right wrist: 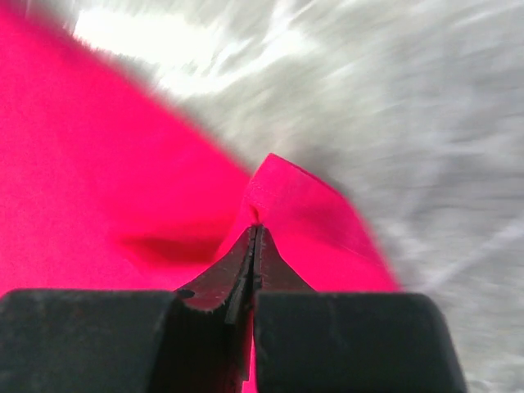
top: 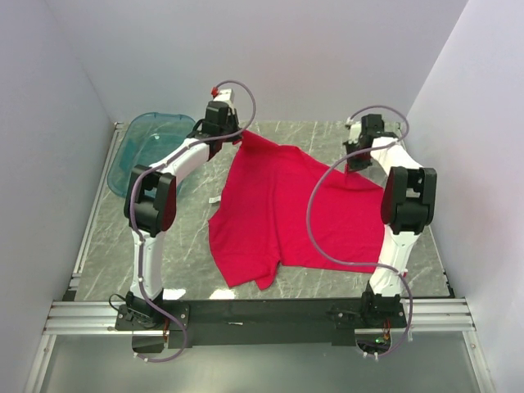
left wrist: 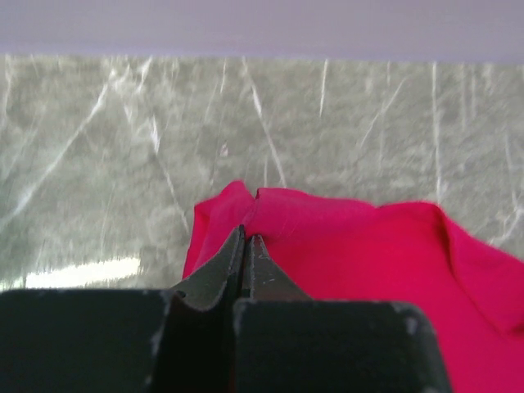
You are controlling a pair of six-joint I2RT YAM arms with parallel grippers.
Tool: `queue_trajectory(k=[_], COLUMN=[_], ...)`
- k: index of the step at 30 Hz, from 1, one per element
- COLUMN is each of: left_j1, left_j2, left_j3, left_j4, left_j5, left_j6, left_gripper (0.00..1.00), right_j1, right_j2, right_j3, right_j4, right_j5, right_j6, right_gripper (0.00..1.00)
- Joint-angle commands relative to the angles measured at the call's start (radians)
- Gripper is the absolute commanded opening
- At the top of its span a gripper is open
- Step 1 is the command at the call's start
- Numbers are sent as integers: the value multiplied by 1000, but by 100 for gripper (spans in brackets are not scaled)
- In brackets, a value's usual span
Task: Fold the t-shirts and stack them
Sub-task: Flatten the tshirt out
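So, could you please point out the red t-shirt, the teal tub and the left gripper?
t-shirt point(top: 278, 213): top view, middle of the red cloth.
tub point(top: 151, 141): top view, bare inside of it.
left gripper point(left wrist: 249, 236): left wrist view, between the closed fingertips.

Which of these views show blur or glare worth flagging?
Right wrist view: the table is smeared and streaky, with white glare at top left, and the t-shirt has a soft edge. Left wrist view: fairly sharp, one glare streak on the table at lower left. Top view: even light, sharp.
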Motion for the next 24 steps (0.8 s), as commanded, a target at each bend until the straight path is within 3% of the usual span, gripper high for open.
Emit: queue_trajectory(k=[1,7,12,16,17,22,24], left_j1=[-1,-1,2,4,4,6,6], left_j2=[47,208,270,303,306,313,314], left_j3=[121,326,379,437,439,426,420], left_j4=[43,27,90,87,95,124,136], left_j5=[-24,-50,-95,-113,-113,-99,-90], left_j6=[-16,-93,-154,-157,-156,-120,-105], left_gripper=[0,0,0,0,0,0,0], right_j1=[-40,-40,-41,-43,-41,-46,-45], right_j2=[-43,104,180,210,215,160,128], right_j3=[80,246,360,387,395,335,292], right_j4=[120,190,205,217,216,231,214], right_j5=[95,344,424,470,493,398,265], right_j6=[114,307,375,381,383,337,267], right_gripper=[0,0,14,17,23,30,32])
